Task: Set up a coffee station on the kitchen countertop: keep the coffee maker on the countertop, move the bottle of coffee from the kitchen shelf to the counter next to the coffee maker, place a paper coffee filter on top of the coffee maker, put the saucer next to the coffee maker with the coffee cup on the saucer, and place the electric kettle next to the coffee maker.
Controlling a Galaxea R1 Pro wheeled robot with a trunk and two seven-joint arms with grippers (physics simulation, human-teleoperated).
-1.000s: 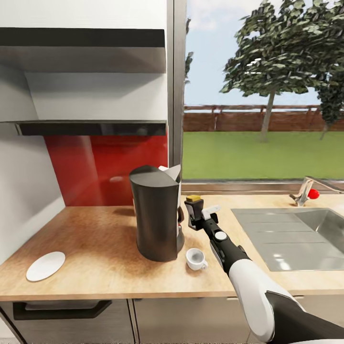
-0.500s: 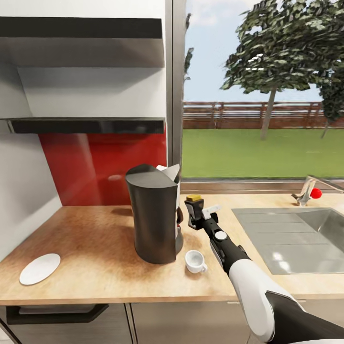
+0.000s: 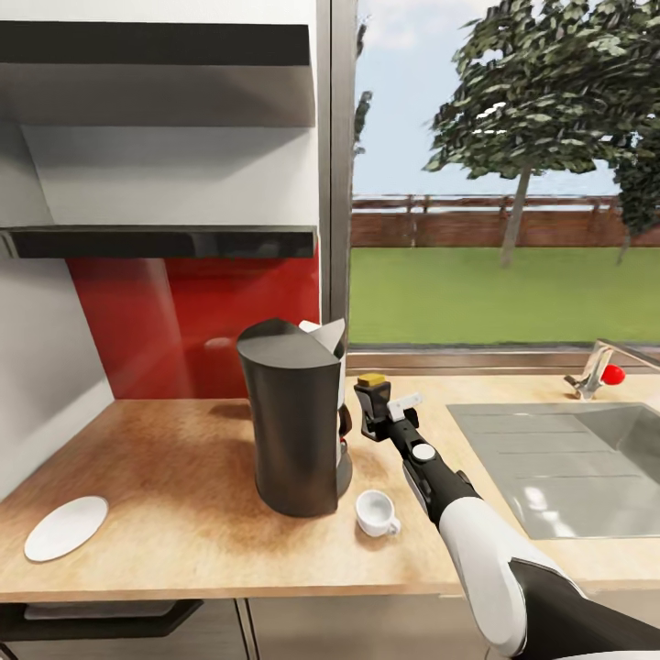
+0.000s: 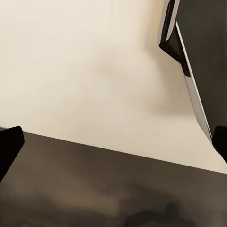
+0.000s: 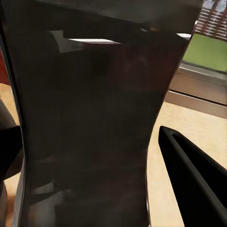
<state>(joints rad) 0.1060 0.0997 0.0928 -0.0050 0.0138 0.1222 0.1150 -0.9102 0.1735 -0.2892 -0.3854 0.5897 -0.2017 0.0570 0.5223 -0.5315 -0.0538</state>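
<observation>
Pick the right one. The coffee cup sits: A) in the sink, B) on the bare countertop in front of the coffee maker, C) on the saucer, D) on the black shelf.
B: the coffee cup stands directly on the countertop by the coffee maker, while the saucer lies apart near the counter's left end.

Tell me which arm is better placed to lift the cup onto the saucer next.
Right, probably. The right gripper hangs over the countertop beside the coffee maker, just behind the cup. The saucer lies far left, a long reach.
</observation>
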